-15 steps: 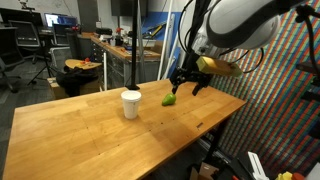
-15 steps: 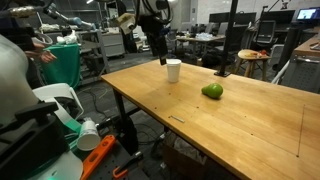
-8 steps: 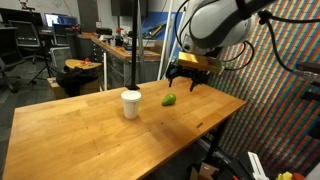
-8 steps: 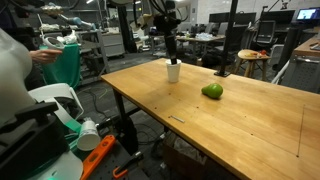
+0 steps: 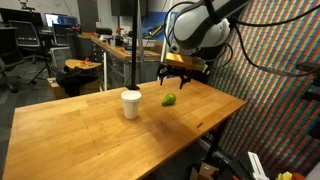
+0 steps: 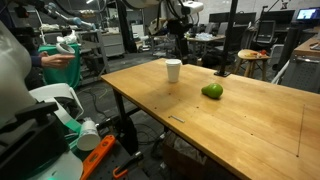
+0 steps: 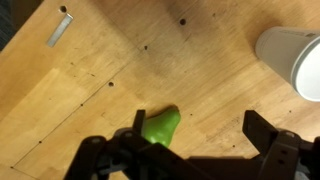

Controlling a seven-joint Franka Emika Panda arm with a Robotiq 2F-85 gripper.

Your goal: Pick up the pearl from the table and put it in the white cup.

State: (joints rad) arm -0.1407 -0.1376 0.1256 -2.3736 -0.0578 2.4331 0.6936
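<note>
The pear, a small yellow-green fruit, lies on the bare wooden table, apart from the white cup, which stands upright on the same surface. Both exterior views show clear tabletop between fruit and cup.

In the wrist view the pear sits low in the middle of the picture. Its lower end is hidden behind the dark body of the gripper. The two fingers stand spread wide to either side, released, with nothing clasped between them. No part of the tool touches the fruit. In an exterior view the gripper hangs above the table, over the pear and just to its far side.

The white cup shows only in part in the wrist view. It is cut off by the right edge, and its inside is not visible. A small metal strip lies on the wood near the top left corner, well away from the fruit.

Against the dark lab clutter of the exterior view from the table's corner, the gripper is too hard to make out to judge.
</note>
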